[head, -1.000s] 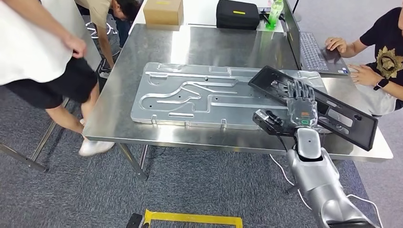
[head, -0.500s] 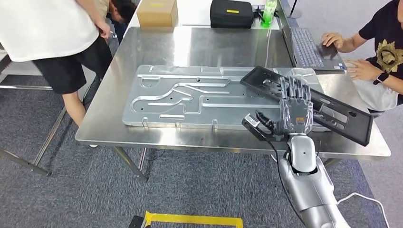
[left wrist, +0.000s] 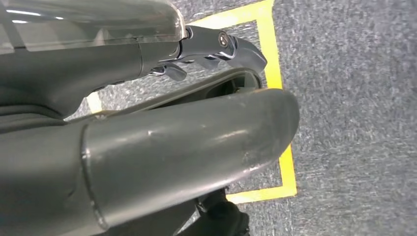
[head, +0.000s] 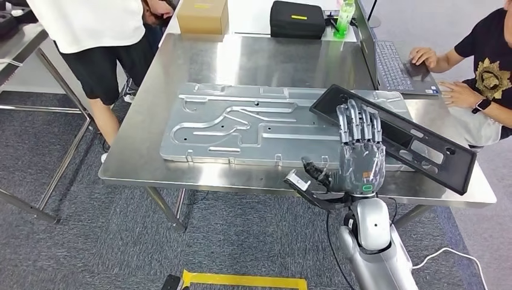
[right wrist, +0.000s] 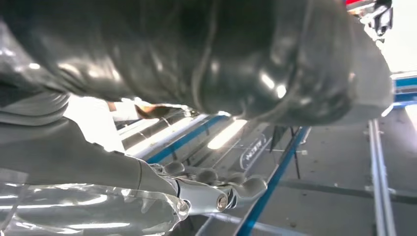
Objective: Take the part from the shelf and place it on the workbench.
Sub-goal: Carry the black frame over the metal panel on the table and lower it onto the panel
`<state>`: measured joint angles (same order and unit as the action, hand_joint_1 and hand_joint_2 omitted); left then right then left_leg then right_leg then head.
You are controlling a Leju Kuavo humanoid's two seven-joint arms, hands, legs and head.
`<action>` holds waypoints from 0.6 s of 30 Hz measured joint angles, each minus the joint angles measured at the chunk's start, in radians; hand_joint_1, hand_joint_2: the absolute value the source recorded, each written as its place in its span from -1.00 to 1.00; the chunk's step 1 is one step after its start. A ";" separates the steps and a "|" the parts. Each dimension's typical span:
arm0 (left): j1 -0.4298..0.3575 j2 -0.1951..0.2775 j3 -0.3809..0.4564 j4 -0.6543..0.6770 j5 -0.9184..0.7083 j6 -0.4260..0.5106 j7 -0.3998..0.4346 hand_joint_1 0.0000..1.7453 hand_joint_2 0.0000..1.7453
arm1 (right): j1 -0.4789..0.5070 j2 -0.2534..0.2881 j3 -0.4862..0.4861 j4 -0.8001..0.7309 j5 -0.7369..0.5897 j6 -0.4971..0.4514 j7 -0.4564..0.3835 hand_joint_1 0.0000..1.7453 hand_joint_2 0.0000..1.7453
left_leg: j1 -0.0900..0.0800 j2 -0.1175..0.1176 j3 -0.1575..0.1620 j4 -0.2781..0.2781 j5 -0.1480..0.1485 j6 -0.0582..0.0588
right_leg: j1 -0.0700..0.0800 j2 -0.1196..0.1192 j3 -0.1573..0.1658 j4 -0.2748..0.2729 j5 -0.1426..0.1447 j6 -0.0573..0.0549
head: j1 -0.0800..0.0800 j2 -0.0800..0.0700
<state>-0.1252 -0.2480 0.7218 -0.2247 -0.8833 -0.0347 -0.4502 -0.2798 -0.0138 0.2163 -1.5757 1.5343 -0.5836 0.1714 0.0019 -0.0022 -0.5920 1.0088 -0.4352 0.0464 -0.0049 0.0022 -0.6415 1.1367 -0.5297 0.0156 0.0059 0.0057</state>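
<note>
Left hand [left wrist: 147, 147]: hangs over grey carpet and a yellow tape mark [left wrist: 275, 64]. You cannot tell from its wrist view whether the fingers are curled or spread, and nothing shows in them.

Standing person [head: 90, 36]: at the workbench's [head: 145, 163] far left corner, well apart from the fingers. If you swing the arm wide that way, the gap closes.

Aluminium plate [head: 241, 124]: flat on the workbench, to the thumb side of the fingers, with its near edge just beyond the thumb [head: 311, 172].

Right hand [head: 361, 160]: at the bench's front edge, thumb out to the side, gripping nothing.

Fingers [head: 356, 124]: straight and spread, with the tips overlapping the part's near rim. You cannot tell whether they touch it.

Black part [head: 422, 145]: already on the workbench. It lies aslant, with one end up on the plate just past the fingertips and the other end running away to the right, close to the bench's front edge.

Risk: a fingertip could snag the rim as you draw the hand away. That would probably drag or pivot the part, and the low end could slide off the bench.

Laptop [head: 392, 63] and seated person [head: 483, 66]: beyond the part, to the right of the fingers. A part pushed forward instead would head their way.
</note>
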 joint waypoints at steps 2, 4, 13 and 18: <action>-0.002 0.000 -0.001 0.000 -0.010 0.001 0.005 -1.00 -1.00 | -0.016 -0.003 0.015 -0.001 0.000 0.032 0.000 -1.00 -1.00 | 0.000 0.001 -0.001 0.000 0.001 0.002 | -0.004 0.000 -0.055 0.118 -0.053 0.006 | 0.000 0.000; -0.003 0.000 -0.004 0.000 -0.018 0.002 0.013 -1.00 -1.00 | -0.039 -0.012 0.039 0.002 0.000 0.060 0.015 -1.00 -1.00 | 0.001 0.001 -0.003 0.003 0.001 0.002 | -0.009 -0.001 -0.070 0.151 -0.046 0.011 | 0.000 0.000; -0.014 -0.002 -0.028 0.000 -0.042 -0.008 0.017 -1.00 -1.00 | -0.186 -0.058 0.230 0.035 0.000 0.122 0.114 -1.00 -1.00 | 0.001 0.001 -0.016 0.027 -0.010 -0.037 | -0.009 0.001 0.048 -0.102 0.066 -0.015 | -0.001 0.000; -0.013 -0.002 -0.035 0.000 -0.048 -0.003 0.019 -1.00 -1.00 | -0.217 -0.057 0.284 0.062 0.000 0.125 0.111 -1.00 -1.00 | 0.005 0.001 -0.130 0.276 -0.130 -0.050 | -0.004 -0.003 0.049 -0.105 0.068 -0.034 | -0.001 0.000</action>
<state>-0.1383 -0.2495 0.6869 -0.2247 -0.9316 -0.0379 -0.4311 -0.4966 -0.0704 0.5005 -1.5141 1.5342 -0.4583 0.2828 0.0067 -0.0013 -0.7221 1.2853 -0.5654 -0.0040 -0.0086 -0.0006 -0.5925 1.0318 -0.4613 -0.0183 0.0050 0.0057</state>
